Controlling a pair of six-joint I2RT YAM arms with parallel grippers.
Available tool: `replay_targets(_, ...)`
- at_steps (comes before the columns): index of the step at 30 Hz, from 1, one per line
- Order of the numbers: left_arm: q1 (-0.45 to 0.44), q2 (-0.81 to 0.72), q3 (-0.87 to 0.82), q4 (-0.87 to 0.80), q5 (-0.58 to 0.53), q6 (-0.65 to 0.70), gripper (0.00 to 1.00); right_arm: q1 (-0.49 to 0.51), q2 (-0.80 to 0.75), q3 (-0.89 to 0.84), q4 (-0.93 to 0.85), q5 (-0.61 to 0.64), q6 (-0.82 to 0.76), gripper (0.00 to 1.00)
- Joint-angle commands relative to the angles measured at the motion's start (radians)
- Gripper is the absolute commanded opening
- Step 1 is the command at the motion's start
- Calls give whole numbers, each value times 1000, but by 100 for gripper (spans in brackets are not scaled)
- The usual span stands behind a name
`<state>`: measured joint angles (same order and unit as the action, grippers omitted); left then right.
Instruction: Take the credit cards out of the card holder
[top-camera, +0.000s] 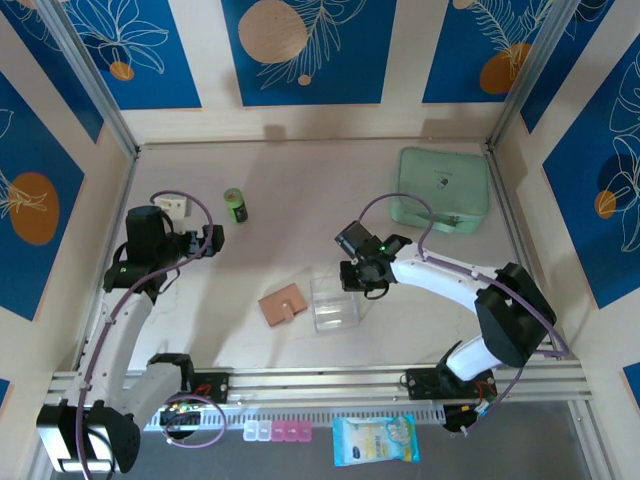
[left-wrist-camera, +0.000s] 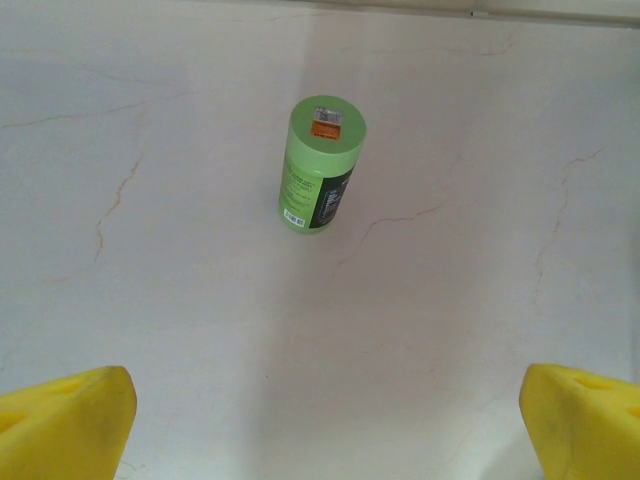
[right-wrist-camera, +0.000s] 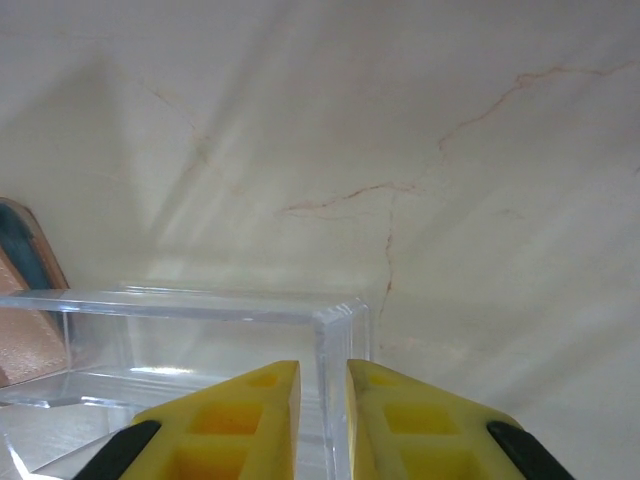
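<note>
Right gripper (right-wrist-camera: 322, 400) closing on the tray (right-wrist-camera: 200, 308) wall
The wallet (top-camera: 283, 304) lies just left of the tray, near the table's (top-camera: 300, 190) front edge; left gripper (left-wrist-camera: 325, 405) is wide open. A dragged tray could push the wallet away.

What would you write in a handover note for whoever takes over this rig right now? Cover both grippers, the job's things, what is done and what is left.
Left gripper: open, above bare table near the green bottle.
Right gripper: closing on the wall of the clear tray.
Card holder: lies closed on the table, beside the tray on its left in the top view, untouched.
Done: nothing; credit cards not yet taken out.
Left: probably release the tray, open the card holder, pull the cards out.
</note>
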<state>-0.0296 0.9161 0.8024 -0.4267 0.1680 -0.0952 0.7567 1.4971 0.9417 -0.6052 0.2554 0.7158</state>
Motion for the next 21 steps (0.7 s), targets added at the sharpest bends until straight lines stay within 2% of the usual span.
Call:
replay_targets(1, -7, -15, -14, 21, 11, 20, 98, 6, 15, 19, -11, -5, 13, 19)
replay_targets(13, -7, 2, -16, 11, 4, 25, 99, -2, -21, 62, -79, 43, 12, 8)
replay_targets(21, -7, 5, -16, 7, -2, 26, 99, -56, 20, 172, -121, 46, -33, 7)
